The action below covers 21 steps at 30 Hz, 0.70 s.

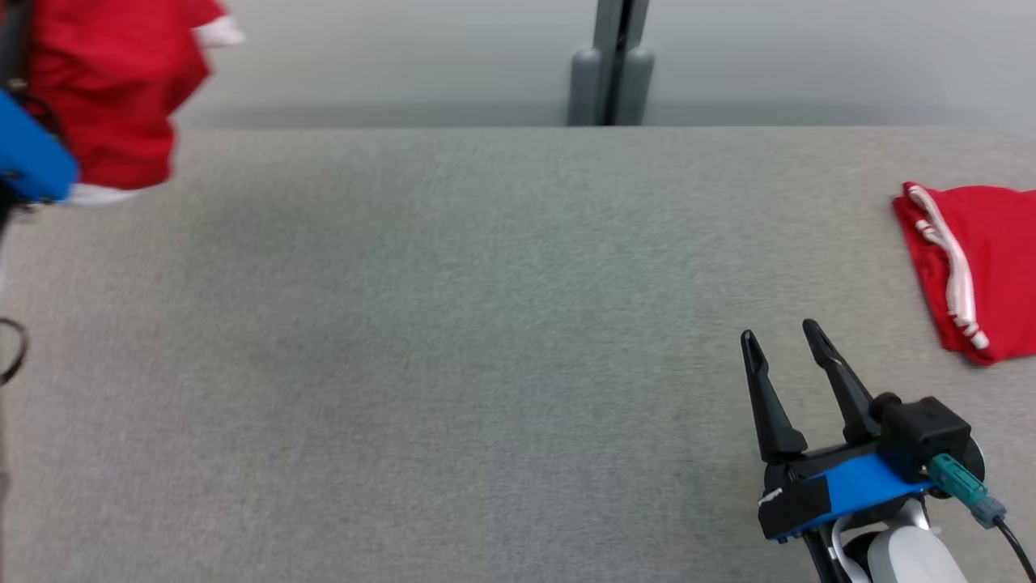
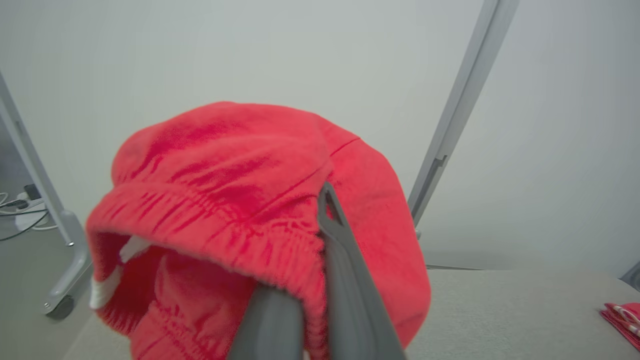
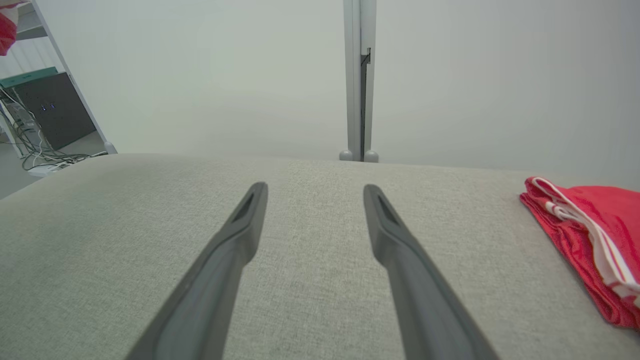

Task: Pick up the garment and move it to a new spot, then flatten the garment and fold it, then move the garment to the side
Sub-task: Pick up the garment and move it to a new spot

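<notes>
A grey fabric-covered table stretches across the head view, most of its middle bare. At its far left corner a red garment hangs bunched from the robot's left gripper, white trim showing at the lower edge. The left wrist view shows the jaws pinched together on the gathered elastic waistband, which runs across the fingers. One finger lies outside the cloth and the other is tucked beneath it, while the rest of the fabric drapes over and down. Whether the lowest fold clears the table cannot be told, as that corner is blurred.

A second red piece, a folded garment with white stripes, lies flat at the table's right edge, apart from everything else. A grey upright post stands behind the far edge.

The right gripper hovers low over the near right of the table, jaws spread wide and holding nothing. Its fingers point toward the far edge, and the folded garment lies just off to their right.

The coming move appears to turn on one relation. The bare stretch of table lies to the right of the hanging garment, toward the centre and nearer the robot. The left arm, already carrying the cloth, is the one placed to bring it there, with the waistband leading and the length trailing below. The right arm is well apart from the load.
</notes>
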Available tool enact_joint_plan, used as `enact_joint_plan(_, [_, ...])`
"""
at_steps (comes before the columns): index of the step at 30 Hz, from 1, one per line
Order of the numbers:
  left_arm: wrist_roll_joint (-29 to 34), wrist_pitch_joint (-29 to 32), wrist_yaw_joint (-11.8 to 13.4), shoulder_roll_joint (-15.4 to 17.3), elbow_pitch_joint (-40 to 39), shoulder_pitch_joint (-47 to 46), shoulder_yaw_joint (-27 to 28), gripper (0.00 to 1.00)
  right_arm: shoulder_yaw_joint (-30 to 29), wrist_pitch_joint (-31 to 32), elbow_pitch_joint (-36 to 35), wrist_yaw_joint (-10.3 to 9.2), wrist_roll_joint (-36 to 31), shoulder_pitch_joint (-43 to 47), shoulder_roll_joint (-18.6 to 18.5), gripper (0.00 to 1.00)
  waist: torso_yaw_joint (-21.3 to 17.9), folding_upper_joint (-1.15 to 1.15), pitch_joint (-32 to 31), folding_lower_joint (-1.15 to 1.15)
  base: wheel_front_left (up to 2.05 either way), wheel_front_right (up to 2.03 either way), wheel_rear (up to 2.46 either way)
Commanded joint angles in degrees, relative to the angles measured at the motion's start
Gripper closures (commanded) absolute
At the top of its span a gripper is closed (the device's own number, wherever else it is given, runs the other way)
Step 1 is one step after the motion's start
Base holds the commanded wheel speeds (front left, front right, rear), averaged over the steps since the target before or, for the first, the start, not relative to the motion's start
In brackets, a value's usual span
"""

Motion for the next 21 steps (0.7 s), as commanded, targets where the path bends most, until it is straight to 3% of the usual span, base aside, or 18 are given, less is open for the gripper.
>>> enact_joint_plan(1, [-0.35, 0.21, -0.29, -0.63, -0.88, -0.56, -0.39, 1.0, -0.01, -0.32, 0.22, 0.01, 0.33, 0.74, -0.01, 0.0, -2.31, 0.01, -2.38, 0.02, 0.0, 0.0, 0.0])
enact_joint_plan(10, [-2.69, 4.53, -1.05, -7.41, -10.6, 2.97, -11.66, 1.0, -0.54, -0.61, 0.14, 0.01, 1.69, 1.75, -0.02, 0.0, -8.96, 0.01, -3.85, 0.02, 0.0, 0.0, 0.0])
enact_joint_plan(17, [-5.5, 2.01, -1.36, -13.34, -6.08, 7.79, -18.14, 1.0, 0.22, -1.21, 0.35, 0.01, 2.83, 1.05, -0.01, 0.0, -14.96, 0.01, -2.07, 0.02, 0.0, 0.0, 0.0])
enact_joint_plan(21, [-2.87, -2.35, -1.47, -15.03, 0.19, 10.02, -22.28, 1.0, 0.84, -1.82, 1.09, 0.01, 3.47, 0.39, 0.0, 0.0, -17.69, 0.01, -0.67, 0.02, 0.0, 0.0, 0.0])
